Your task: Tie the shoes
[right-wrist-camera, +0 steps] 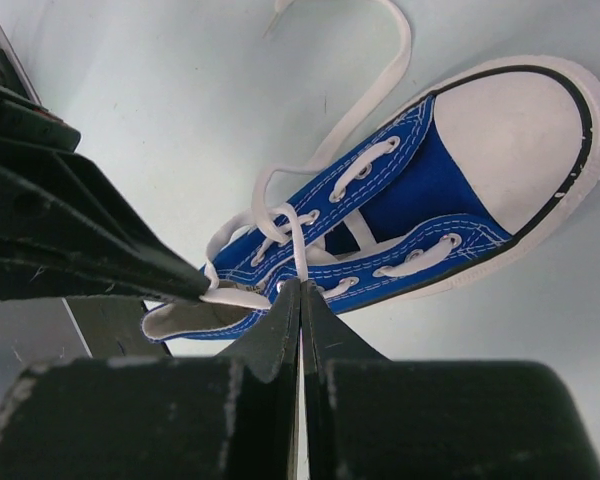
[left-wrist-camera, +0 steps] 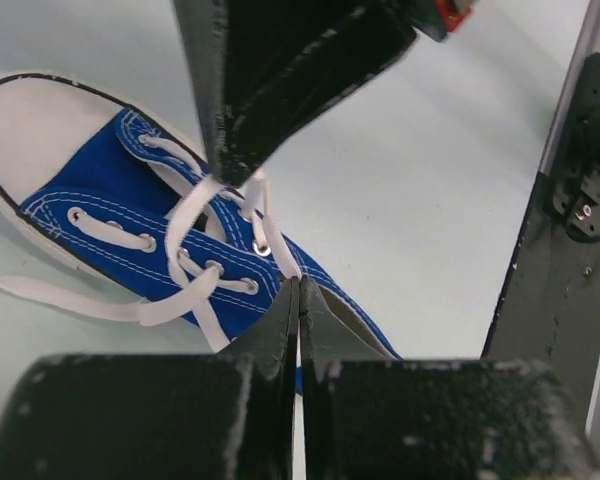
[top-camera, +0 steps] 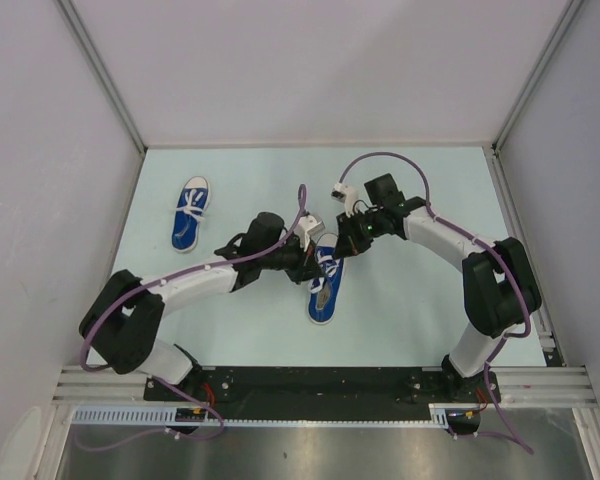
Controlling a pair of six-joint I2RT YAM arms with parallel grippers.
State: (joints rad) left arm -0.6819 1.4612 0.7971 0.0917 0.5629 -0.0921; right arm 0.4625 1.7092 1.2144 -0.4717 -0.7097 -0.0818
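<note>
Two shoes, the near shoe and the far shoe, are bright royal blue canvas with white stitching. The toe cap is white, edged by a thin black line. The laces are white – the eyelets silver. The table is pale mint green. The left end effector and the right end effector are matte black with pale scuffs. The cables are purple.
</note>
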